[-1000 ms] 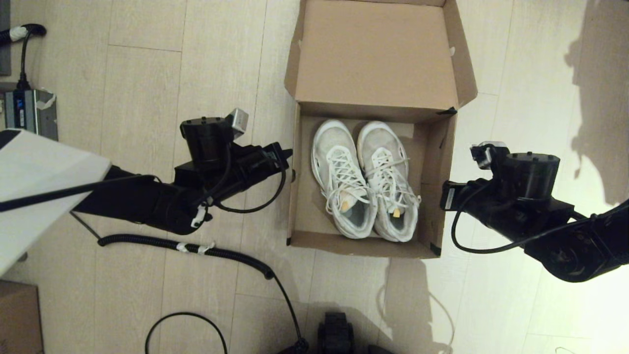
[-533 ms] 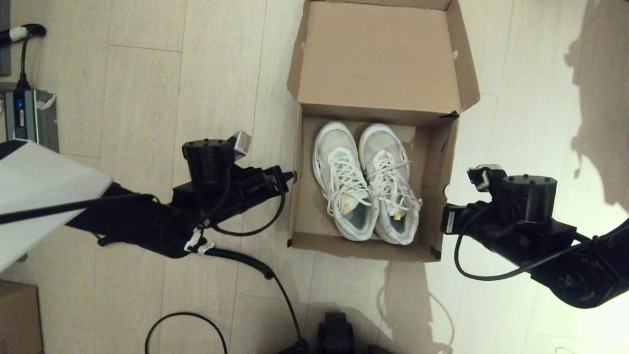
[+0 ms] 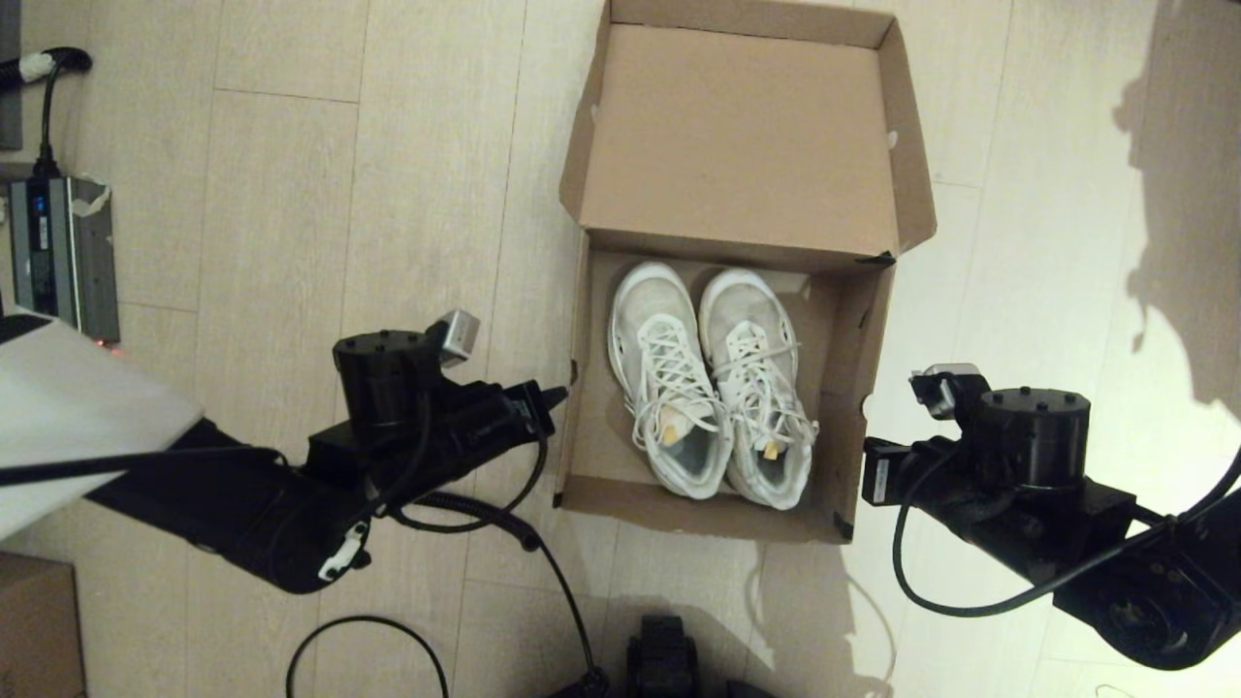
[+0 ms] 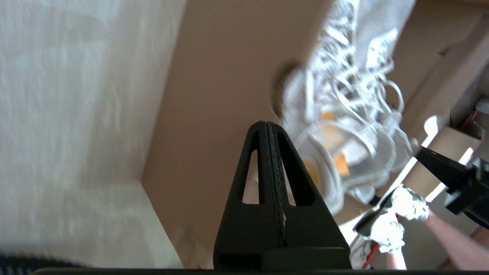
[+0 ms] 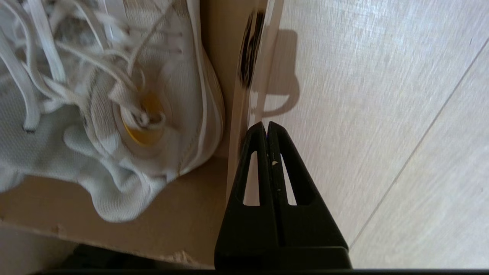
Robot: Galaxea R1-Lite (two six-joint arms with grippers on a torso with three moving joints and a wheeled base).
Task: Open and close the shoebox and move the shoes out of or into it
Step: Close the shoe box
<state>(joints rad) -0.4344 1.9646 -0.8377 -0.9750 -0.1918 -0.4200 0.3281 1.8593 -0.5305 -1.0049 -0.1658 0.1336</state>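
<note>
The brown shoebox (image 3: 574, 427) stands open on the floor, its lid (image 3: 742, 136) folded back away from me. Black tape (image 3: 843, 528) marks its near right corner. The white sneakers (image 3: 713, 388) lie side by side inside, toes pointing away, yellow tags at the tongues. My left gripper (image 3: 557, 396) is shut, its tip against the outside of the box's left wall (image 4: 214, 95). My right gripper (image 3: 866, 454) is shut too, its tip (image 5: 266, 124) beside the right wall (image 5: 238, 126), just outside it. One sneaker's heel (image 5: 153, 126) lies just inside that wall.
A coiled black cable (image 3: 465, 504) runs across the floor under my left arm. A grey device (image 3: 58, 252) and a white panel (image 3: 68, 427) are at the far left, and a brown carton (image 3: 34, 630) sits at the near left corner. Bare wooden floor surrounds the box.
The shoebox with the shoes has slid toward me. Both arms have drawn back toward me alongside it, still shut at its two side walls.
</note>
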